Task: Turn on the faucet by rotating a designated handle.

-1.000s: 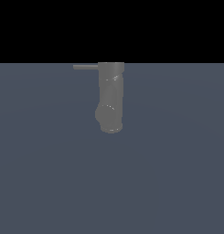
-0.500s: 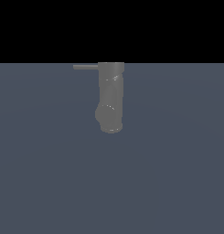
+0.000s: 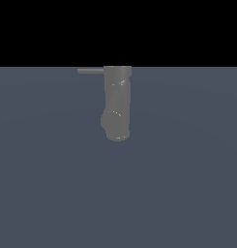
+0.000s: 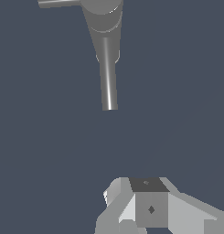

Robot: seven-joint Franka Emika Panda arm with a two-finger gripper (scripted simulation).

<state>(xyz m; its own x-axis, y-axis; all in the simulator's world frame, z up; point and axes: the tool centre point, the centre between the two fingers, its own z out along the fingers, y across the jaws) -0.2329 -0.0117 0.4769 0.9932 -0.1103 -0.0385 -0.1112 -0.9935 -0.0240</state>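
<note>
The faucet [image 3: 117, 102] is a matte grey jointed cylinder with a bulging lower end, standing at the middle of the exterior view. Its handle [image 3: 90, 70], a thin grey rod, sticks out from the top end toward the exterior view's left. In the wrist view the faucet [image 4: 103, 16] lies ahead with the handle [image 4: 58, 3] at the frame edge. A thicker grey rod [image 4: 108, 77] points from the faucet toward my gripper [image 4: 147, 192]. The gripper is white with a dark pad and sits well short of that rod, touching nothing. Its fingers' spacing is not readable. The exterior view does not show the gripper.
A flat blue-grey floor [image 3: 187, 184] spreads under and around the faucet. Above it the background is plain black. No other objects are visible.
</note>
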